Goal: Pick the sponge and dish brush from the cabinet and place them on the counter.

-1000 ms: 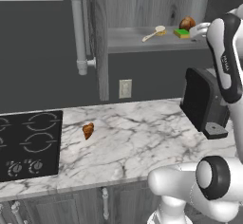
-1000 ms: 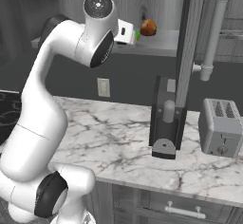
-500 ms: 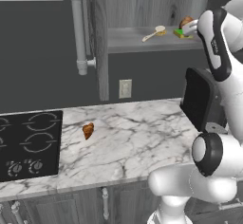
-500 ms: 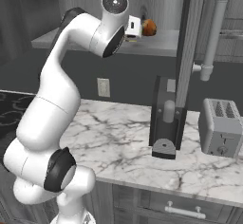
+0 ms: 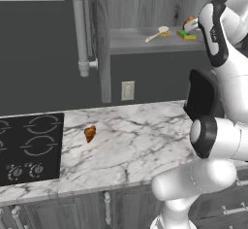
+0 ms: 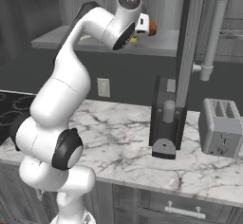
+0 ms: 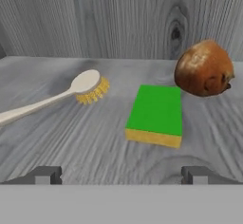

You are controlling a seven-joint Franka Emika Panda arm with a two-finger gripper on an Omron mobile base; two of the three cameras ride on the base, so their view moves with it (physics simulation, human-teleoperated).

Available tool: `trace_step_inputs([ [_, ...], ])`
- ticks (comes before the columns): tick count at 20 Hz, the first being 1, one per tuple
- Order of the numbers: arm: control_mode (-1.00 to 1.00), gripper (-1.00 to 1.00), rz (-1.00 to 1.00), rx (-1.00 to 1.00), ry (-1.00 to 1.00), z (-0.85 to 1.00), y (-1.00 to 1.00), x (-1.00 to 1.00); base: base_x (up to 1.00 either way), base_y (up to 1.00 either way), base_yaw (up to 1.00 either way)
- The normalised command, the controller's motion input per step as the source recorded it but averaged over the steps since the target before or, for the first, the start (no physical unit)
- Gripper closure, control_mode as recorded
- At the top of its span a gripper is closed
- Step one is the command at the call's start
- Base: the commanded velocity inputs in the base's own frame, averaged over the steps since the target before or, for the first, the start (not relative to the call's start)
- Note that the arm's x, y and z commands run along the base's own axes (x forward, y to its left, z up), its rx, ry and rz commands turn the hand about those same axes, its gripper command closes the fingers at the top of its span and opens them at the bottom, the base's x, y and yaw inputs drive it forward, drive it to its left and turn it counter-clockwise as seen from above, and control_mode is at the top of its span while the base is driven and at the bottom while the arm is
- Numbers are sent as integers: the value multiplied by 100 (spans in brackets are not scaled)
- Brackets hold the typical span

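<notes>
The green-topped sponge (image 7: 154, 115) lies flat on the grey shelf (image 7: 95, 147) of the cabinet (image 5: 135, 40), just ahead of my gripper (image 7: 122, 175). Its two fingertips (image 7: 45, 174) stand wide apart, so the gripper is open and holds nothing. The dish brush (image 7: 57, 97) lies left of the sponge, bristle head towards it and handle running off to the left. From the left base view the sponge (image 5: 186, 35) and brush (image 5: 156, 34) sit on the shelf, with my hand (image 5: 191, 25) at the shelf's right end. The marble counter (image 5: 145, 145) lies below.
A brown rounded lump (image 7: 204, 69) sits right of the sponge, close behind it. The open cabinet door (image 6: 187, 52) with its bar handle (image 5: 79, 29) hangs beside the shelf. On the counter are a cooktop (image 5: 29, 148), a small pastry (image 5: 90, 133), a black appliance (image 6: 166, 123) and a toaster (image 6: 222, 134).
The arm has swung up and in towards the shelf, bringing the hand level with the sponge and lump. The gripper has stayed open.
</notes>
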Motion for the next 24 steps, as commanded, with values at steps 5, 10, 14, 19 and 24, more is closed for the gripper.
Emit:
trace_step_inputs([
  [5, -100, -100, 0, 0, 0, -2, 0, 2, 0, 0, 0],
  [10, -100, -100, 0, 0, 1, -11, 0, 27, 0, 0, 0],
  [14, -100, -100, 0, -1, 3, -17, 0, 43, 0, 0, 0],
  [19, -100, -100, 0, 0, 3, -8, 0, 47, 0, 0, 0],
  [24, -100, -100, 0, 0, 4, -12, -1, 39, 0, 0, 0],
])
